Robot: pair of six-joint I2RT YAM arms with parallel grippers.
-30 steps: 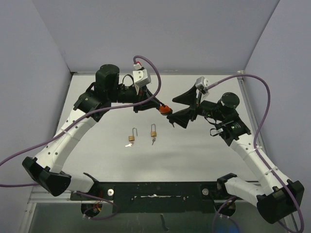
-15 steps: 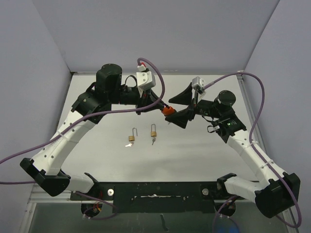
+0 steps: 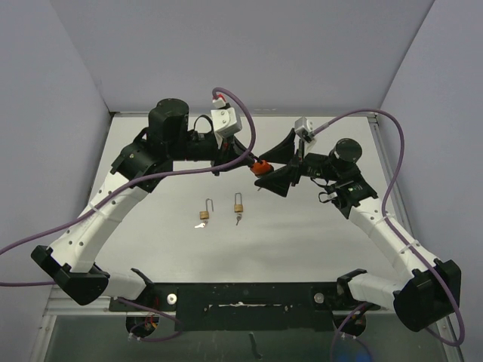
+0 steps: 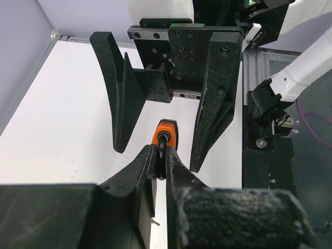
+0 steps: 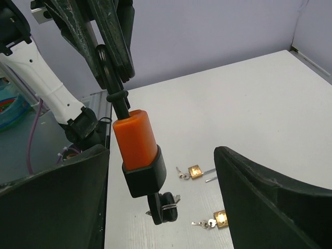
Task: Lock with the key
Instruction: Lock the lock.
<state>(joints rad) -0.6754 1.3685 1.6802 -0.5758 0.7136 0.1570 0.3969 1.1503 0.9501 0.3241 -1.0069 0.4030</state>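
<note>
My left gripper [image 3: 247, 159] is shut on the black shackle [image 4: 162, 149] of an orange padlock [image 3: 261, 167] and holds it above the table. In the right wrist view the padlock [image 5: 134, 136] hangs body-down, with a black base and a black-headed key [image 5: 167, 206] on a ring under it. My right gripper [image 3: 276, 165] is open, one finger on each side of the padlock without touching it. Its fingers [image 4: 210, 104] face my left wrist camera.
Two small brass padlocks lie on the white table: one [image 3: 204, 214] with its shackle open and one [image 3: 238, 207] with keys beside it. Both also show in the right wrist view [image 5: 195, 171] [image 5: 222, 218]. Purple cables loop above both arms.
My right gripper has moved left toward the orange padlock and now straddles it. My left gripper has kept its hold and shifted slightly right.
</note>
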